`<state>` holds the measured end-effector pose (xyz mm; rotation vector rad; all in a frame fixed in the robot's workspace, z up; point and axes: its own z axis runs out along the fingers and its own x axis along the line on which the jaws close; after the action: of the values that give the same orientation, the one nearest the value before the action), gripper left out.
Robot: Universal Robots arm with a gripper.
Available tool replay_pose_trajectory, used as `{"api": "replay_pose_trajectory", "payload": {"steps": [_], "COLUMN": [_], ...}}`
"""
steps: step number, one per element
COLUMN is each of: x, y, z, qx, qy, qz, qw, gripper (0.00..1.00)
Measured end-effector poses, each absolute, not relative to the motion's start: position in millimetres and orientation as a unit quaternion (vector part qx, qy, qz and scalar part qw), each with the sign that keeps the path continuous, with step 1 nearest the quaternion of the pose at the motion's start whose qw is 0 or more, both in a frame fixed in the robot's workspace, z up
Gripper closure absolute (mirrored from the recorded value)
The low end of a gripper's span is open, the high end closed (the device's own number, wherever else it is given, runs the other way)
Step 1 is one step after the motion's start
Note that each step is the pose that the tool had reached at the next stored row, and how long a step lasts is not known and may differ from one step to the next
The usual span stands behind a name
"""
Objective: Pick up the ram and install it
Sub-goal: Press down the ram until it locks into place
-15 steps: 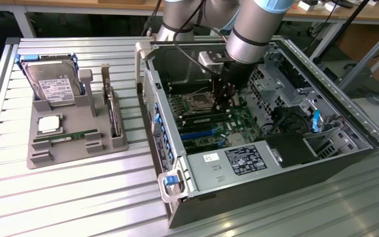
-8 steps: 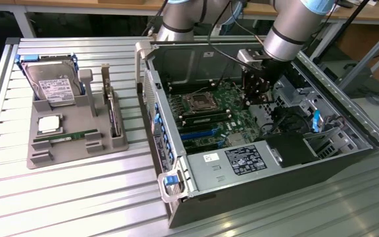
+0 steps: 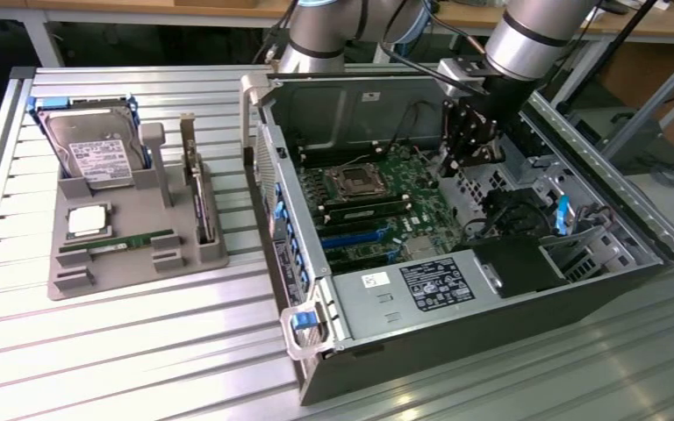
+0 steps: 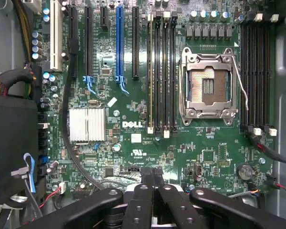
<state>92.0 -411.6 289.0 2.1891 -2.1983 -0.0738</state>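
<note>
Ram [image 3: 118, 243]: thin flat green stick

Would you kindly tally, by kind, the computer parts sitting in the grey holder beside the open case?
Hard drive: 1
Processor chip: 1
Ram stick: 1
Expansion card: 1
Total: 4

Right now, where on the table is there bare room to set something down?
The slatted table is bare in front of the grey parts tray, up to the open computer case, and along the strip at the exterior view's left of the tray. Inside the case it is crowded: motherboard, cables, and the shut tool above them.
</note>
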Motion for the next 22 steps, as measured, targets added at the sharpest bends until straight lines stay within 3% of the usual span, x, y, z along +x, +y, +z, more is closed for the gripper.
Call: {"api": "replay_pose_trajectory", "payload": {"steps": [22], "x": [92.0], "y": [-411.6], "z": [288.9], "qx": [0.603], "qy": [-0.797], "qz": [-0.015], "qw": [0.026], "gripper": [0.9]}}
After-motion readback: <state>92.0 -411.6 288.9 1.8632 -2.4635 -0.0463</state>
